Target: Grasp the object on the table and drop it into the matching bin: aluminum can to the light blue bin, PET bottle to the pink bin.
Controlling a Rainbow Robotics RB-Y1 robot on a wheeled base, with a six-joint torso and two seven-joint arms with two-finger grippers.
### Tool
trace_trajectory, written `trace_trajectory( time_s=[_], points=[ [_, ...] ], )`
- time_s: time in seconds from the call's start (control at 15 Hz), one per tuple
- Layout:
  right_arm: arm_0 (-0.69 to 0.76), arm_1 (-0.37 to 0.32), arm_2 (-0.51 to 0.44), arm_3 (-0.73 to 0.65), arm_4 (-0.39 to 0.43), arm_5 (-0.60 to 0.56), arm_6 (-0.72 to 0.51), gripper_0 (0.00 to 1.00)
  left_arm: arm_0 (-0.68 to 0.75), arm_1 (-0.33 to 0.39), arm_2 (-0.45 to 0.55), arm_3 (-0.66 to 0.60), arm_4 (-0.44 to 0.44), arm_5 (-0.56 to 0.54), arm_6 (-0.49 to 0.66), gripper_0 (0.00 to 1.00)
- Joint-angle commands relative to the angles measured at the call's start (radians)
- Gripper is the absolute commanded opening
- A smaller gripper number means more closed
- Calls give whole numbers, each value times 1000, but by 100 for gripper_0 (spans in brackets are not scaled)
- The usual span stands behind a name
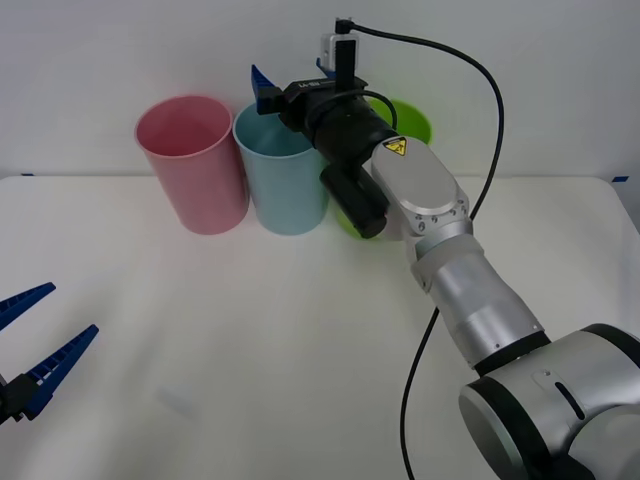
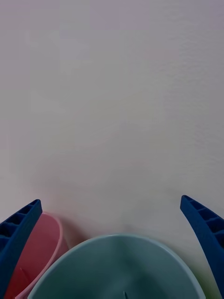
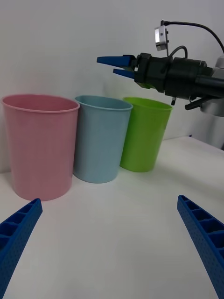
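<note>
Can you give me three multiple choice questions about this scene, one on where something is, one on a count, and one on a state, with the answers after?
1. Where is the right hand?
A. above the light blue bin
B. resting on the table
C. inside the pink bin

2. How many bins stand in the row?
A. two
B. three
C. four

3. How is the right hand?
A. shut on a can
B. shut, empty
C. open, empty

Answers: 1 A, its fingertips hang over the blue rim; 2 B, pink, light blue and lime green bin; 3 C, its fingers stand apart with nothing between.
</note>
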Motion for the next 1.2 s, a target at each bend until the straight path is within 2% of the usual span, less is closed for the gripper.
trace_trajectory(
  time_s=[0.07, 0.27, 0.53, 0.93, 1.2],
  points=[
    [80, 0, 14, -108, 8, -15, 3, 100, 0, 0, 0, 0, 0, 0, 0, 100],
    [165, -8, 63, -220, 8, -31, -3, 100, 0, 0, 0, 0, 0, 0, 0, 100],
    [327, -111, 135, -424, -7, -67, -12, 100, 0, 0, 0, 0, 0, 0, 0, 100],
    [561, -271, 140, -666, -42, -173, -17, 100, 0, 0, 0, 0, 0, 0, 0, 100],
    [714, -367, 91, -779, -72, -268, 4, 100, 0, 0, 0, 0, 0, 0, 0, 100]
  ],
)
